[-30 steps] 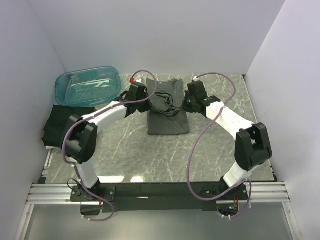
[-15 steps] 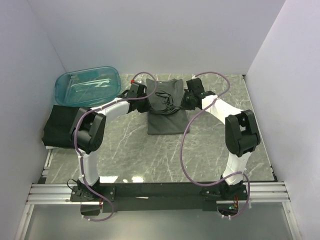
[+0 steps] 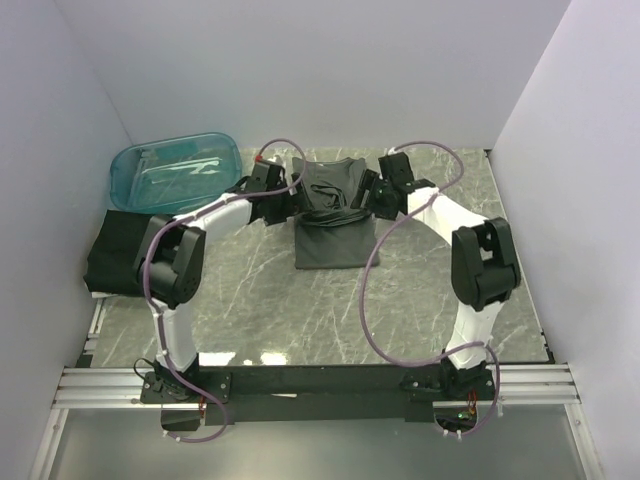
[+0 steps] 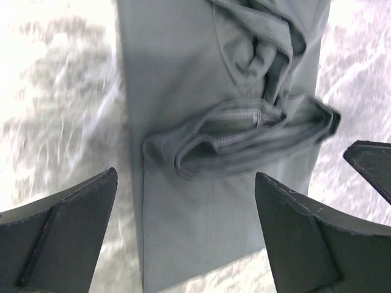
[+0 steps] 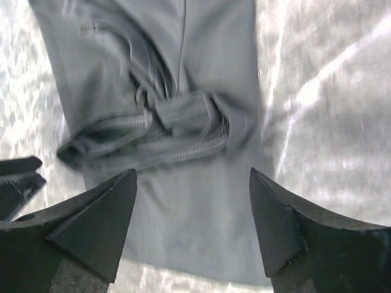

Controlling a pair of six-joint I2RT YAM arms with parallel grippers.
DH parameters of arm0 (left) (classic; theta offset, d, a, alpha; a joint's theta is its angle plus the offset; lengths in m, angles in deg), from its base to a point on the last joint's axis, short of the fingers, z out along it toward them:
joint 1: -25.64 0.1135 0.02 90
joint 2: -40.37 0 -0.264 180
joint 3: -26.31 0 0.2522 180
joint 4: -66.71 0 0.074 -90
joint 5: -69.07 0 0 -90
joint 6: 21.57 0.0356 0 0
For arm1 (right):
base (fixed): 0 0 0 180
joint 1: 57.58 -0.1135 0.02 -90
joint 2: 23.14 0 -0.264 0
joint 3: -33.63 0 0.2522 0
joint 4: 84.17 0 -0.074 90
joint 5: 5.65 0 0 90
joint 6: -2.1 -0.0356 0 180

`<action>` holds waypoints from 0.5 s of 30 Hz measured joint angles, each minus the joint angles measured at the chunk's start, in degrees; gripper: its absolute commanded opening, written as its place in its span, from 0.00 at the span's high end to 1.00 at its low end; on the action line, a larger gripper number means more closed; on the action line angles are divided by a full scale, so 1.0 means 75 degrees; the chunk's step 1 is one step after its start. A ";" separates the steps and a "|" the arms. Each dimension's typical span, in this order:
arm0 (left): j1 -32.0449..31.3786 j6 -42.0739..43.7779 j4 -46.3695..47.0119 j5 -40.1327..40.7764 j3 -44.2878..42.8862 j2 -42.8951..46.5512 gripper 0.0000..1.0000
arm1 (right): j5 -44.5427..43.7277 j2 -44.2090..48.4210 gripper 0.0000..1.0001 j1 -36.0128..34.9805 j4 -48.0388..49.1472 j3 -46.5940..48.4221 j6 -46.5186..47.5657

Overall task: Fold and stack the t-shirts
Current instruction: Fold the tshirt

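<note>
A dark grey t-shirt (image 3: pixel 335 235) lies as a long narrow strip at the middle back of the table, its far part bunched in loose folds (image 3: pixel 330 195). My left gripper (image 3: pixel 291 196) stands open at the strip's left edge, and my right gripper (image 3: pixel 364 196) stands open at its right edge. In the left wrist view the open gripper (image 4: pixel 185 177) hangs over the t-shirt (image 4: pixel 177 79), with nothing between its fingers. In the right wrist view the gripper (image 5: pixel 192 174) is likewise open above the t-shirt's (image 5: pixel 214 61) rumpled hem. A second t-shirt (image 3: pixel 125 250), folded and black, lies at the table's left edge.
A translucent teal tub (image 3: pixel 175 170) sits at the back left, behind the folded black shirt. White walls close in the table on three sides. Purple cables loop over both arms. The marbled tabletop (image 3: pixel 300 310) stretches in front of the strip.
Both grippers have gone from shut on the bunched fabric to open, letting it drop onto the strip. Both arms have shifted slightly toward the back wall.
</note>
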State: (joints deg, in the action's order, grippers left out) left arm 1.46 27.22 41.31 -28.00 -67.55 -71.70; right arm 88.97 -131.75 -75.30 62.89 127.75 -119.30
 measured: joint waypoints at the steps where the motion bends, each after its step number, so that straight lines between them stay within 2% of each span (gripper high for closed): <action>1: 0.0000 -0.0009 0.0015 -0.0012 0.0166 0.0149 0.00 | 0.0047 0.0146 0.17 0.0000 0.0044 -0.0172 -0.0003; 7: 0.0000 -0.0195 0.0128 0.0058 0.1641 0.1652 0.00 | 0.0711 0.1198 0.15 -0.0128 0.0548 -0.1434 0.0058; 15: 0.0000 -0.0539 0.0134 0.0248 0.3791 0.3768 0.01 | 0.1230 0.0659 0.15 -0.0918 0.1139 -0.1434 0.0140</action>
State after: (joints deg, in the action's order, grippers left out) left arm 1.46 23.17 42.31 -26.14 -39.11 -43.44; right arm 98.19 -126.81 -82.18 71.43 116.99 -118.25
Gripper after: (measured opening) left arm 0.994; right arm 0.849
